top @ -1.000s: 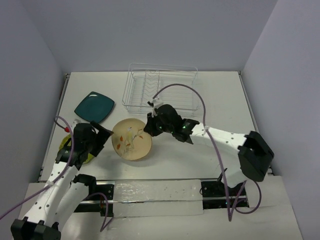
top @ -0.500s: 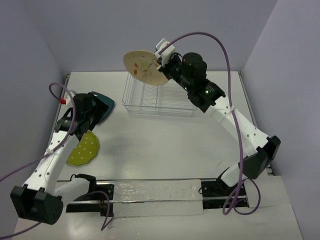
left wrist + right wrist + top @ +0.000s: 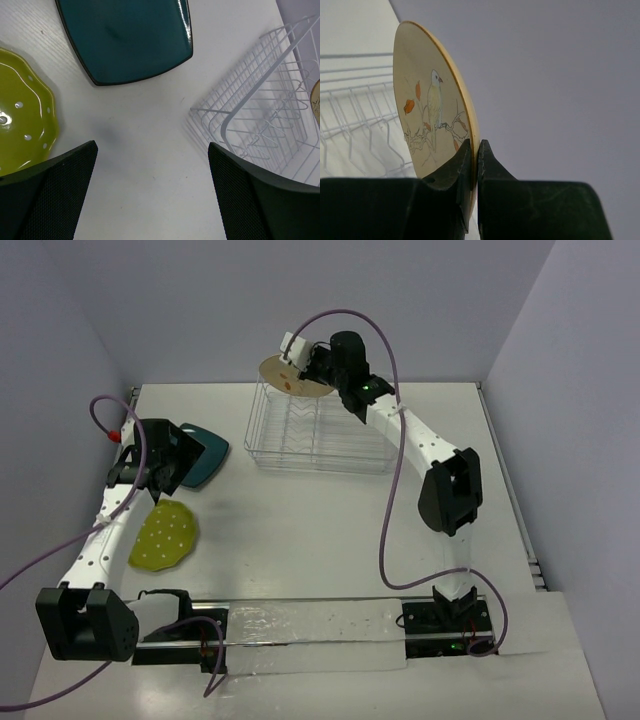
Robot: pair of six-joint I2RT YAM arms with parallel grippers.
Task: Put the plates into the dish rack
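Observation:
My right gripper (image 3: 475, 150) is shut on the rim of the beige plate (image 3: 427, 117), painted with a bird on a branch. It holds the beige plate (image 3: 290, 382) on edge above the far left of the wire dish rack (image 3: 325, 440). The dark teal square plate (image 3: 127, 37) lies flat on the table at the left, partly hidden by my left arm in the top view. The lime-green dotted plate (image 3: 165, 537) lies nearer the front. My left gripper (image 3: 152, 175) hangs open over bare table between the teal plate and the rack (image 3: 265, 115).
The white table ends at grey walls on the left, back and right. A rail with the arm bases (image 3: 300, 630) runs along the near edge. Purple cables loop from both arms.
The right arm carried the beige plate from the table up over the rack, then moved it toward the rack's far left. The left arm swung from the green plate toward the teal one.

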